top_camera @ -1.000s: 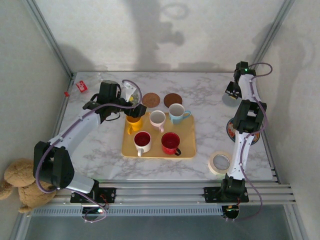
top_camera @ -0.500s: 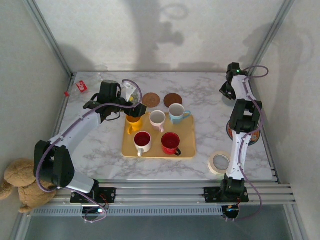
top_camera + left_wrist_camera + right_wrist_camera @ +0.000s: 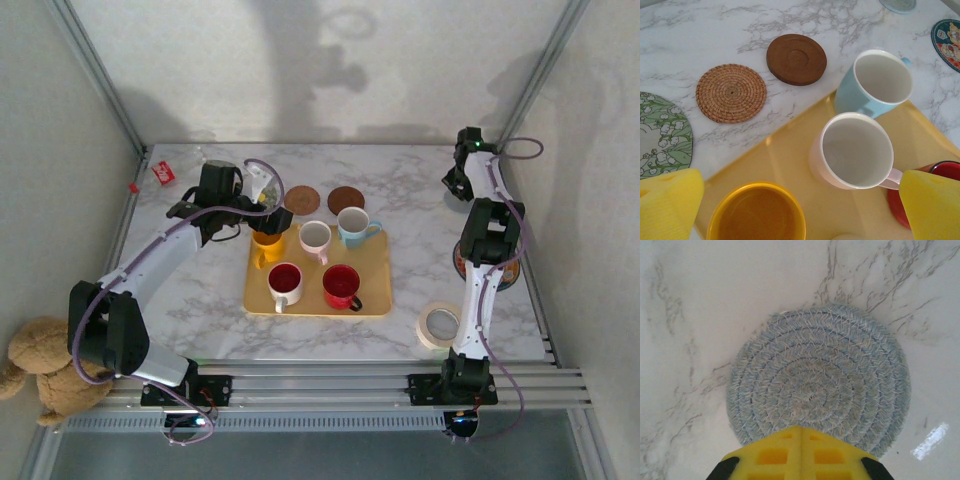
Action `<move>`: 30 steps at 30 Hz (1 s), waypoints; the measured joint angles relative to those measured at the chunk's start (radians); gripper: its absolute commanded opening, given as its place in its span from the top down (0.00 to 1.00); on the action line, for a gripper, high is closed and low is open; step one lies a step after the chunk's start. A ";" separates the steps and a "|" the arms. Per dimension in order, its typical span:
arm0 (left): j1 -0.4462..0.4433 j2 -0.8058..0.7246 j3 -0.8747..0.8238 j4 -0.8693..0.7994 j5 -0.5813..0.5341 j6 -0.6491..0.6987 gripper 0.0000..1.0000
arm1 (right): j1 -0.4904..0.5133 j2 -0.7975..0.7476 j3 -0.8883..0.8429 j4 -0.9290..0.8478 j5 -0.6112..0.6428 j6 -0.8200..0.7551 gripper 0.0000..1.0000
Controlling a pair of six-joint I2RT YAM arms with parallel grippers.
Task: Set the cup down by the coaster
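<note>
**Item:** yellow cup (image 3: 757,215).
**Location:** far-left corner of the tray (image 3: 790,160), upright, beside the white cup (image 3: 855,150); not yet lifted.
**Left hand** (image 3: 800,212): spread wide and held well above the yellow cup. This is judged to be so that the rim can be straddled before closing.
**Right hand** (image 3: 800,455): pressed shut with nothing held, poised over the blue woven coaster (image 3: 817,380) at the far right of the counter (image 3: 690,30). The reason cannot be told.
**Wicker coaster** (image 3: 731,93), **brown coaster** (image 3: 796,59): laid on the counter just beyond the tray, near the left hand, and judged the likelier destinations.
</note>
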 measured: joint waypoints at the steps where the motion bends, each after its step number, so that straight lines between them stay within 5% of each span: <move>1: 0.000 0.000 0.000 0.000 0.000 0.000 0.00 | -0.001 0.006 0.000 0.001 -0.004 0.003 1.00; 30: 0.010 0.000 0.000 -0.016 -0.008 0.011 0.00 | 0.074 0.025 -0.011 -0.009 -0.259 -0.210 1.00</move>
